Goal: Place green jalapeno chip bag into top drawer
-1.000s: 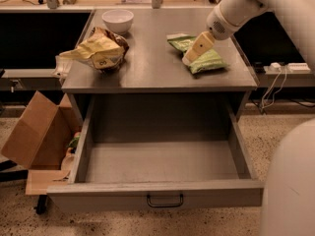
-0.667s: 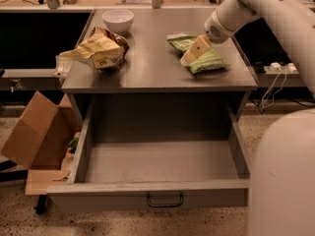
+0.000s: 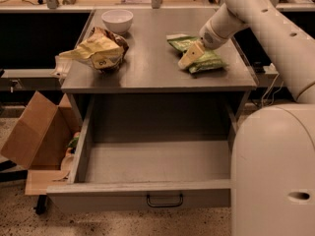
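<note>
The green jalapeno chip bag (image 3: pixel 197 53) lies flat on the grey cabinet top at the right. My gripper (image 3: pixel 189 57) reaches down from the upper right, its pale fingers resting over the middle of the bag and hiding part of it. The top drawer (image 3: pixel 138 193) is pulled wide open below the top, its inside bare, with a dark bail handle (image 3: pixel 164 200) on its front panel.
A yellow-and-brown wrinkly bag (image 3: pixel 98 50) lies on the left of the cabinet top (image 3: pixel 147 68), a white bowl (image 3: pixel 117 20) behind it. An open cardboard box (image 3: pixel 34 136) stands at the left. My white arm (image 3: pixel 273 171) fills the lower right.
The gripper has slid slightly left and down over the green bag. My arm now covers more of the drawer's right side.
</note>
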Robot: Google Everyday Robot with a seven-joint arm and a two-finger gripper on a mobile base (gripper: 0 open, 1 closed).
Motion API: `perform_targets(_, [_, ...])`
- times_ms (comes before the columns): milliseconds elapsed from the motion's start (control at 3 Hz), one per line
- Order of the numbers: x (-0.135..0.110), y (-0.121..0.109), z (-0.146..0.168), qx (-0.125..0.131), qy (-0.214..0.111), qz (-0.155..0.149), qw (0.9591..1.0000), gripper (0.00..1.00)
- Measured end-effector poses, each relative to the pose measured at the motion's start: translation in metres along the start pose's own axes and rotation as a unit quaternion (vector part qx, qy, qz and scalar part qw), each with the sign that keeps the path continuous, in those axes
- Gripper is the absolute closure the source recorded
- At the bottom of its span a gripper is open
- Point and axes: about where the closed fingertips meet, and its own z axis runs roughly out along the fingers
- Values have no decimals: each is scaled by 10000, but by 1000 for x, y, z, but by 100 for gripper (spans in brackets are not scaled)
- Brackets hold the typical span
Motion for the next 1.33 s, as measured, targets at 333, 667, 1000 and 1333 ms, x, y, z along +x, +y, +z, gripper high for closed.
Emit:
perform_targets(333, [1,-3,8,11,25,78,10000,39])
perform_targets(667, [1,-3,9,14,26,84,10000,63])
perform_targets(1000, [-14,10,-22,134,-262,-258,9992,85])
perform_targets(1333, [-17,50,-105,348,-978,-807,9913,100])
